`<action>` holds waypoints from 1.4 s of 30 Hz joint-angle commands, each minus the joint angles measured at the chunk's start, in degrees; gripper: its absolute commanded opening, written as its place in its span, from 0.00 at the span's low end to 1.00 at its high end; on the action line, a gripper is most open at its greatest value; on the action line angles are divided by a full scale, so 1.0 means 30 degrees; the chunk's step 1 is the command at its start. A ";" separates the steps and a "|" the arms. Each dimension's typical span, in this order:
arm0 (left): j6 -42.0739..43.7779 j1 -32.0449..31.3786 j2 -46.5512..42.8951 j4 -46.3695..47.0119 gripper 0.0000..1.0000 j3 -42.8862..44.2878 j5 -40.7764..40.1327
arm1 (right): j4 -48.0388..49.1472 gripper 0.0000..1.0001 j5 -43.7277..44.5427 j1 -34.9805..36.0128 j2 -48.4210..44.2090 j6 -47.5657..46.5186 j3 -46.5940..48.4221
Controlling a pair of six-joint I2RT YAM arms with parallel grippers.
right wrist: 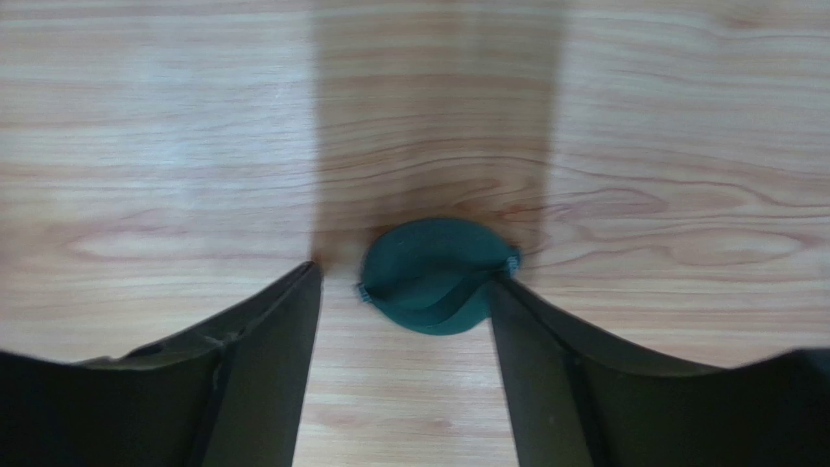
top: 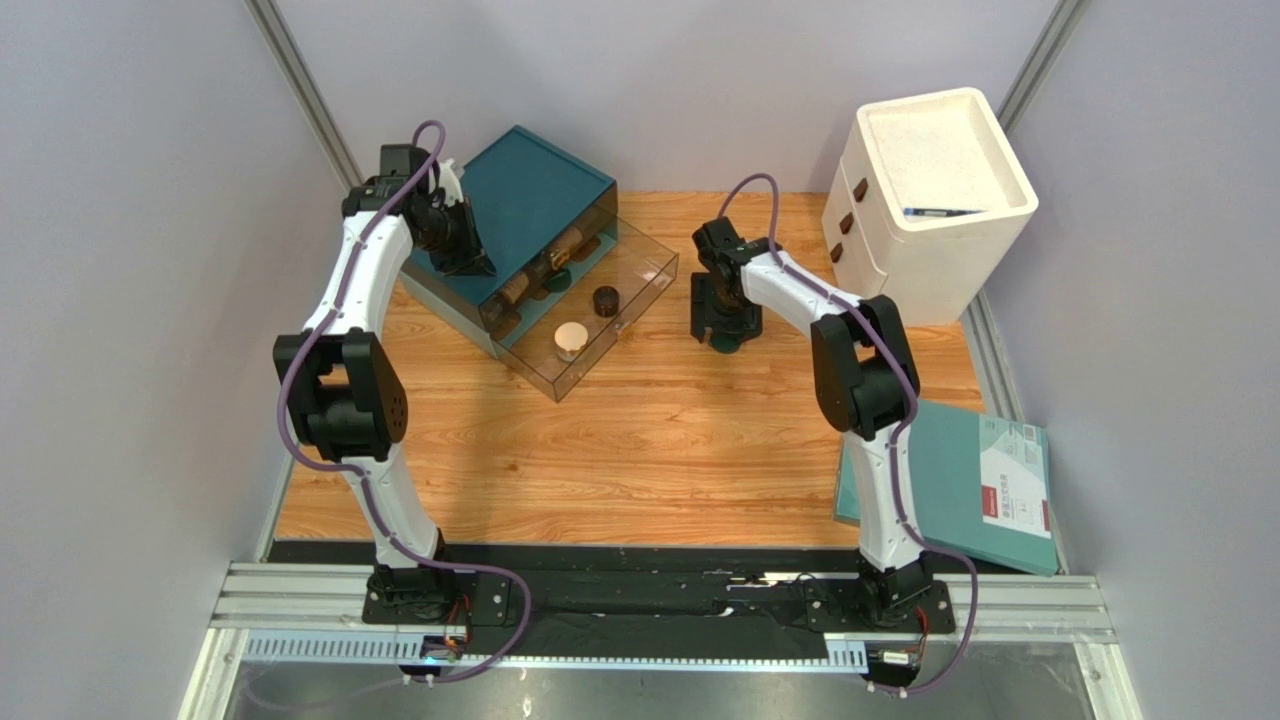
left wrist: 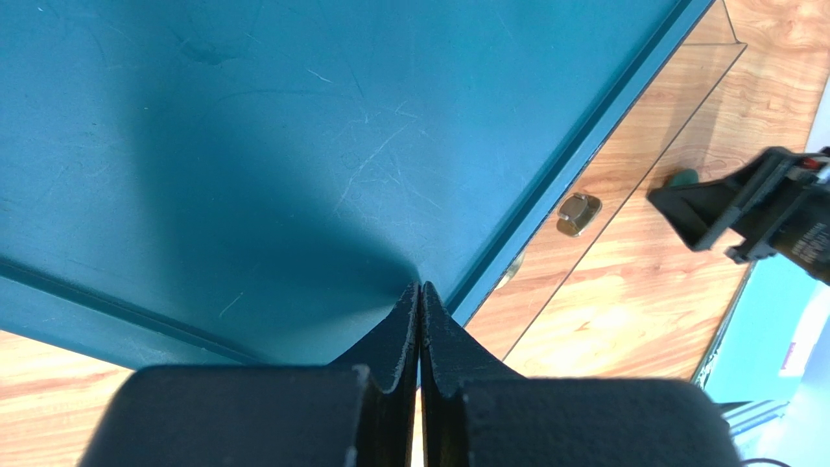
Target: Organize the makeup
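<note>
The right gripper [right wrist: 407,274] is hanging low over the table [right wrist: 146,146] with its jaws standing open around the dark green piece [right wrist: 438,282], which is lying flat on the bare wood, apart from the other cosmetics. In the wrist view the right-hand finger is touching the piece's edge, while the left-hand finger is sitting clear of it with wood showing between. The step in hand appears to be picking up this piece for transfer to the clear drawer [top: 643,267]. That drawer is standing pulled out from the teal drawer box [top: 526,188] and is already holding the dark brown round jar [top: 606,300] and a pale round compact [top: 570,339], among others. The left gripper [left wrist: 420,316] is sitting over the box lid near its edge, jaws pressed together on nothing; whether it is bearing on the lid cannot be told. Recommendation: the piece is low and rounded, so the fingertips ought to be going right down to the wood before closing. The grip is better centred first, since closing from this offset is likely to push the piece sideways or squeeze it out. A slow closure and a straight lift, clearing the drawer's near wall, are looking advisable.
</note>
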 commanded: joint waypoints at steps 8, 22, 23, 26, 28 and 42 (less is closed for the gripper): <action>0.0817 0.0227 0.0841 -0.2754 0.00 -0.0758 -0.1960 | 0.0204 0.15 -0.0434 -0.0648 0.0806 0.0096 -0.1045; 0.0699 0.0198 0.0783 -0.2608 0.00 -0.1080 -0.1930 | 0.3277 0.00 -0.4828 -0.0649 -0.2295 0.0210 -0.0316; 0.0641 0.0198 0.0783 -0.2608 0.00 -0.1080 -0.1930 | 0.3574 0.00 -0.5674 -0.0591 -0.2387 0.0415 -0.0082; 0.0670 0.0198 0.0841 -0.2549 0.00 -0.1138 -0.1872 | 0.4570 0.00 -0.6935 -0.0124 -0.2359 0.1408 0.1381; 0.0641 0.0198 0.0841 -0.2520 0.00 -0.1168 -0.1843 | 0.4632 0.00 -0.7438 0.0200 -0.1776 0.1734 0.3166; 0.0582 0.0227 0.0988 -0.2578 0.00 -0.0846 -0.1813 | 0.4134 0.16 -1.0603 0.2397 0.3382 0.3640 0.9734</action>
